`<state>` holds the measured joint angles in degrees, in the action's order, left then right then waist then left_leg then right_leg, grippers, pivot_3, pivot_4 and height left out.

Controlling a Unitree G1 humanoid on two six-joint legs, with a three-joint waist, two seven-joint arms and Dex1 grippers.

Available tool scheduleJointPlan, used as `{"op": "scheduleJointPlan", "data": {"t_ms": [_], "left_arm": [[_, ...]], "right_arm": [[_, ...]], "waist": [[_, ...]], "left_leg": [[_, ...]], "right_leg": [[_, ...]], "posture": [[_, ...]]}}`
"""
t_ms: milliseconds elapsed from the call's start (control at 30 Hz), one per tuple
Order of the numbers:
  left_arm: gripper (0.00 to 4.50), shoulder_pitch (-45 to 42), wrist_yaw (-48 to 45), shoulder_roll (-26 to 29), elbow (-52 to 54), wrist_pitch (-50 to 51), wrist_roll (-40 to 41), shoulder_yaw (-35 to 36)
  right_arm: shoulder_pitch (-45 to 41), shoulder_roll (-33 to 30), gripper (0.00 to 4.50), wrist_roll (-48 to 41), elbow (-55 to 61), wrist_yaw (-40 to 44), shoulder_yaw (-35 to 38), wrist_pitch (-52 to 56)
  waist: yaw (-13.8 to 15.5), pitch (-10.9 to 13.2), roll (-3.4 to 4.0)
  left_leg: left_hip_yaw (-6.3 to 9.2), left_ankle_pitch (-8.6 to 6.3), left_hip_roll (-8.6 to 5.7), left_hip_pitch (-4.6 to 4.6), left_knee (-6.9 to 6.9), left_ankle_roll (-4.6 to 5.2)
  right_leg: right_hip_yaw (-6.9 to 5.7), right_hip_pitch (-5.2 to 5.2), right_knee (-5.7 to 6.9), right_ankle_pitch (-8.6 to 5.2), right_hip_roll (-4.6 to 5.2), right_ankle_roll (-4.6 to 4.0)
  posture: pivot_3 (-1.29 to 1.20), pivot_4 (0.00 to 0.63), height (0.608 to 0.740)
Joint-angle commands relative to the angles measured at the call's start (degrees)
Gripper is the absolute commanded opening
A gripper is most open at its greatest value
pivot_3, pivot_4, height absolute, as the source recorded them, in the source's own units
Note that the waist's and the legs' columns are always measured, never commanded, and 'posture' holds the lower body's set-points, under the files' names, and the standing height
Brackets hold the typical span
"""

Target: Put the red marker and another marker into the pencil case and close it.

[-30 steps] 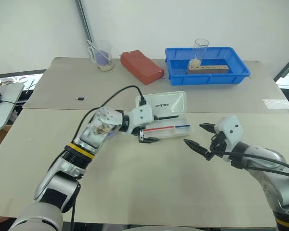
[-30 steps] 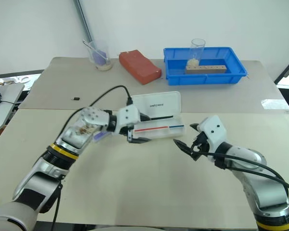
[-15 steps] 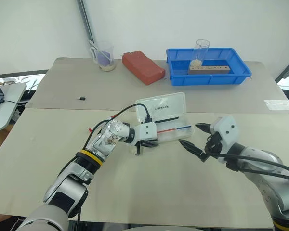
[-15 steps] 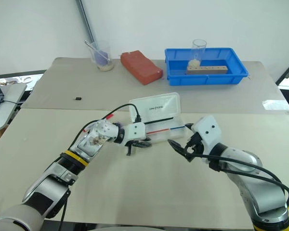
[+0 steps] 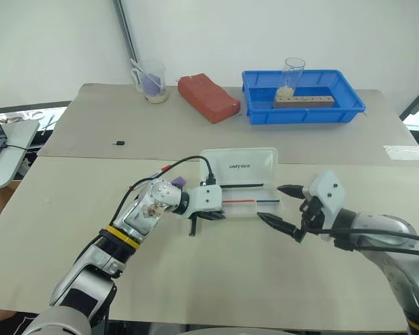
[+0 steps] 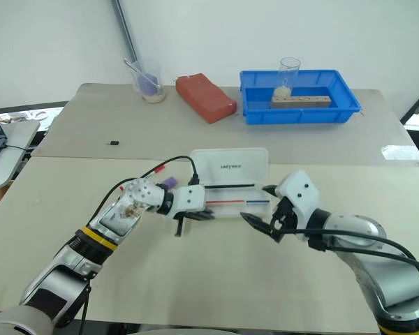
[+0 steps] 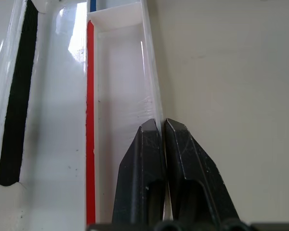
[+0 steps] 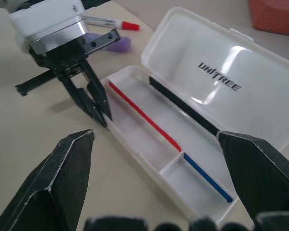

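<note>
Your right gripper [image 5: 285, 206] hangs with fingers wide apart, holding nothing, just beside the pencil case [image 8: 183, 120]. Your left gripper [image 7: 163, 127] has its fingers pressed together over the case's near wall at its corner; whether they pinch that wall, you cannot tell. The case lies open, lid up. Behind the left wrist, the purple highlighter [image 8: 118, 44] and the red marker [image 8: 108, 21] lie on the table [image 5: 216, 279].
</note>
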<state>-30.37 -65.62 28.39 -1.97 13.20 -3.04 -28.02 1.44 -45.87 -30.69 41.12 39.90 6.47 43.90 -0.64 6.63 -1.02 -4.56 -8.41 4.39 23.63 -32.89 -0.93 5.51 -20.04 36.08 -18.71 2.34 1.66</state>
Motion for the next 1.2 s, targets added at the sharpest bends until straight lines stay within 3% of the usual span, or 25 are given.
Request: {"op": "scheduleJointPlan", "data": {"t_ms": [33, 233, 367, 500, 600, 767, 900, 1033, 1200], "left_arm": [[0.02, 2.2, -1.1, 1.6, 5.6, 1.4, -0.2, -0.8], [0.02, 3.5, -0.8, 2.4, 7.6, 2.2, -0.5, -1.1], [1.48, 3.4, -1.0, 2.5, 8.3, 2.9, 0.1, -0.7], [3.5, 2.7, -2.4, 4.7, 12.1, 3.8, 0.8, 0.6], [4.45, 1.9, -4.1, 7.1, 18.2, 7.9, 3.5, 3.0], [4.45, -0.3, -6.8, 11.2, 27.5, 17.7, 10.5, 8.1], [4.45, -4.0, -5.2, 11.9, 28.8, 25.9, 16.5, 13.6], [4.45, -8.0, 2.4, 9.8, 19.7, 31.0, 19.1, 22.3], [4.45, -5.7, 14.1, 9.2, 7.3, 23.5, 15.4, 30.1]], "right_arm": [[0.9, -0.7, 4.5, -0.7, 1.6, 1.5, 1.6, -1.9], [2.3, -1.1, 4.5, 0.6, -0.4, 3.2, 1.3, -4.1], [2.7, -1.5, 4.5, 1.1, -1.4, 4.3, 1.4, -5.5], [2.5, -1.7, 4.5, 1.6, -2.5, 5.0, 1.5, -6.7], [2.3, -2.0, 4.5, 1.8, -3.3, 5.7, 1.8, -7.3], [0.6, -3.1, 4.5, 2.2, -5.6, 7.1, 2.5, -8.3], [-1.7, -3.8, 4.5, 1.6, -7.4, 8.3, 3.5, -8.4], [-6.5, -3.0, 4.5, -1.4, -6.8, 8.0, 3.4, -6.0], [-16.5, 0.8, 4.5, -3.6, -5.4, 5.2, -2.8, -2.5]], "waist": [[0.0, 0.0, -0.01], [0.0, 0.0, -0.01], [0.0, 0.0, -0.01], [0.0, 0.0, -0.01], [0.0, 0.0, 0.0], [0.0, 0.0, 0.0], [0.0, 0.0, -0.01], [-0.1, 0.0, -0.02], [-0.4, -0.1, 0.08]], "left_leg": [[0.01, 0.0, 0.0, -0.01, 0.0, 0.0], [0.05, 0.03, -0.01, -0.04, -0.05, 0.05], [0.06, 0.03, -0.02, -0.02, -0.06, 0.06], [0.07, 0.03, -0.02, -0.03, -0.06, 0.06], [0.07, 0.03, -0.02, 0.0, -0.06, 0.06], [0.07, 0.03, -0.02, -0.01, -0.1, 0.06], [0.08, 0.03, -0.02, -0.03, -0.11, 0.06], [0.12, 0.04, -0.03, -0.02, -0.17, 0.07], [0.41, -0.01, -0.03, -0.1, -0.14, 0.16]], "right_leg": [[0.0, 0.0, 0.02, 0.0, 0.0, 0.0], [-0.02, 0.03, 0.05, 0.0, 0.0, 0.0], [-0.02, 0.02, 0.05, 0.0, 0.0, 0.0], [-0.02, 0.02, 0.05, 0.0, 0.0, 0.0], [-0.02, 0.0, 0.06, 0.0, -0.01, 0.0], [-0.04, 0.02, 0.07, 0.0, -0.01, 0.0], [-0.05, 0.04, 0.08, -0.01, -0.01, 0.01], [-0.05, 0.02, 0.14, -0.01, -0.03, 0.03], [0.03, 0.04, 0.15, 0.01, -0.21, 0.0]], "posture": [[0.0, 0.15, 0.74], [0.0, 0.15, 0.74], [0.0, 0.15, 0.74], [0.0, 0.15, 0.74], [0.0, 0.15, 0.74], [0.0, 0.15, 0.74], [0.0, 0.15, 0.74], [0.0, 0.15, 0.74], [0.0, 0.15, 0.74]]}}
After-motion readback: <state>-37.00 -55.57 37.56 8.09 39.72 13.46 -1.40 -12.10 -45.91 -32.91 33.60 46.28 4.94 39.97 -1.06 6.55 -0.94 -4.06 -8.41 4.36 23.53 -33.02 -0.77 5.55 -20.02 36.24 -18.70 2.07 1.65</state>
